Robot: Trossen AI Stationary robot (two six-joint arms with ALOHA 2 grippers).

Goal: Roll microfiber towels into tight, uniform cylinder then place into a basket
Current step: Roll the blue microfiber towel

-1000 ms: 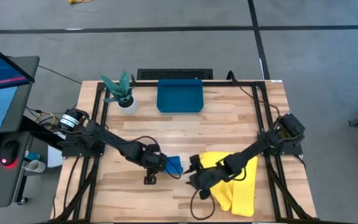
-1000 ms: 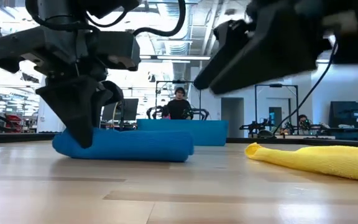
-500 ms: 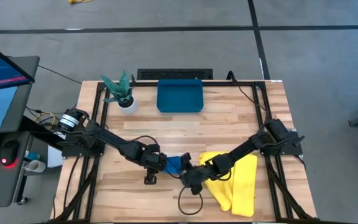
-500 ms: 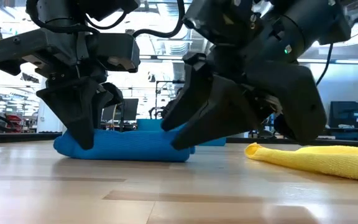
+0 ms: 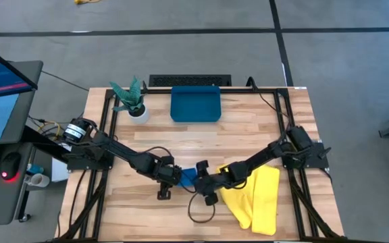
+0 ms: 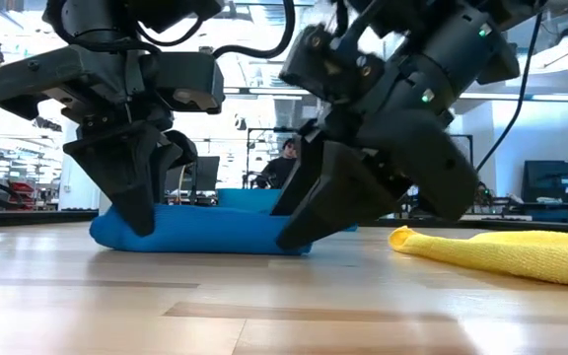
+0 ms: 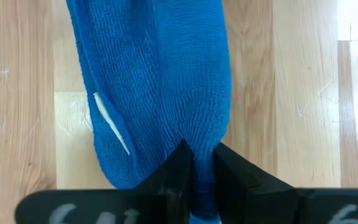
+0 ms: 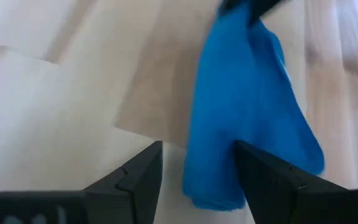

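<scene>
While the rolled medium-blue microfiber towel lies at lower centre of the high view, the left gripper pinches one end narrowly; the right gripper, fingers wide, straddles the other end.

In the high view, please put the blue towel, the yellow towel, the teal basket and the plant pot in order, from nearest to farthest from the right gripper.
From the right gripper, open at the table's front middle:
1. Blue towel, rolled, at its fingertips, pinched at its other end by the left gripper.
2. Yellow towel, on the right, under that arm.
3. Teal basket, at the back edge.
4. Plant pot, back left, slightly farther.
</scene>
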